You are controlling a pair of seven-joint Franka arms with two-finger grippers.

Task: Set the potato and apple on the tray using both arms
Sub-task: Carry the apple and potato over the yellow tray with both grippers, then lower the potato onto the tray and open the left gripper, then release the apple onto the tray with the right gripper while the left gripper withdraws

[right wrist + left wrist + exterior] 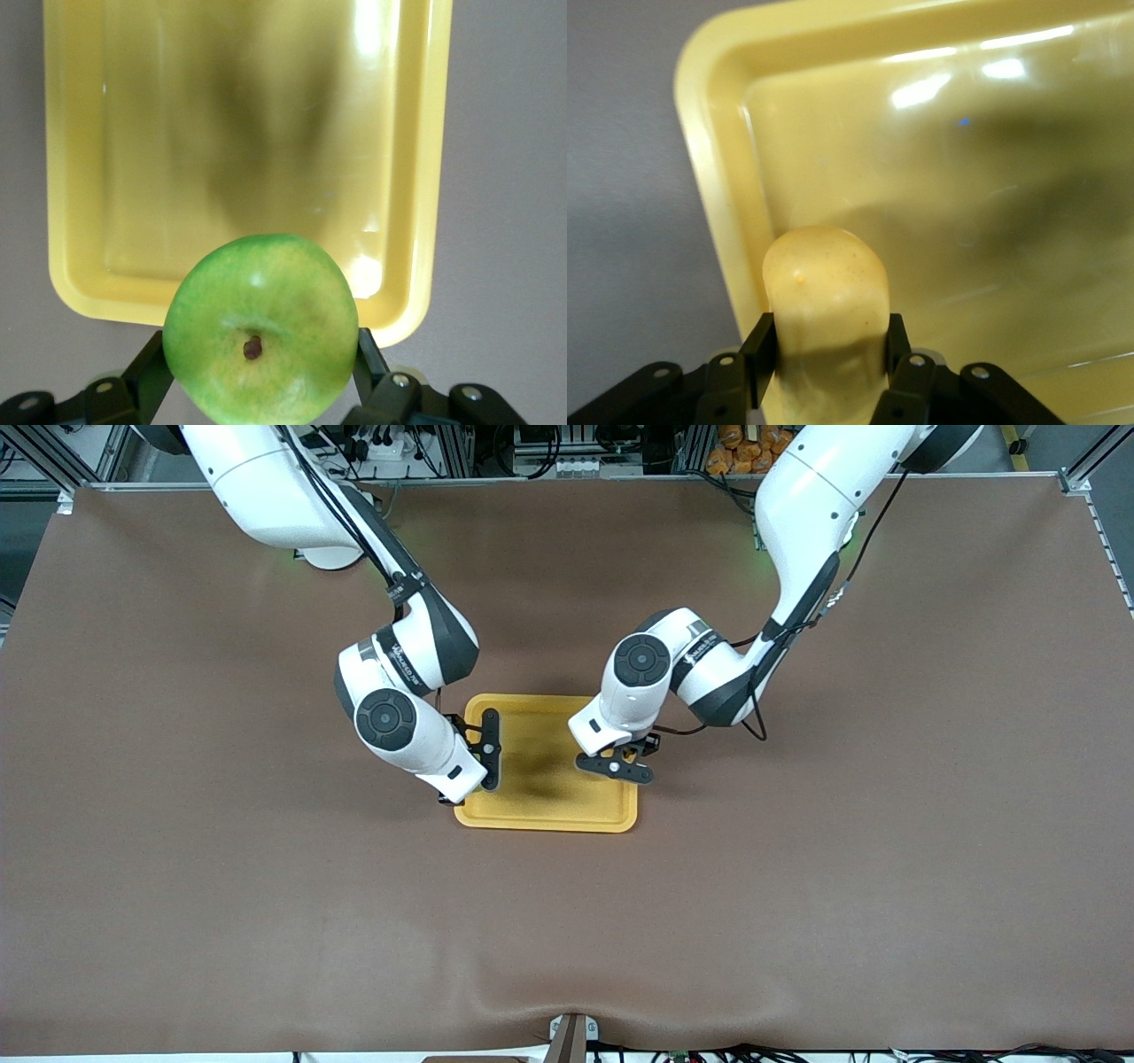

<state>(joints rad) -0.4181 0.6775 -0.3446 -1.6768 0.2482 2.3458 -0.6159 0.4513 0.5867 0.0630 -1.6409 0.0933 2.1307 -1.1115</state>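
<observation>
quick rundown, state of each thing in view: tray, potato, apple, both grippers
flat rectangular yellow plastic tray: on the table, nothing resting in it
oblong lumpy yellow potato: held off the table, above the tray's edge
round green apple: held off the table, above the tray's rim
left gripper: fingers shut on the potato
right gripper: fingers shut on the apple

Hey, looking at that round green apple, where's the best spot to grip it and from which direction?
Grip the round green apple across its widest middle, coming from above with the stem dimple facing up, as the right gripper does now, shut on it over the rim of the flat yellow plastic tray. Its rounded sides give the fingers matching faces there; higher or lower it would likely slip.
</observation>
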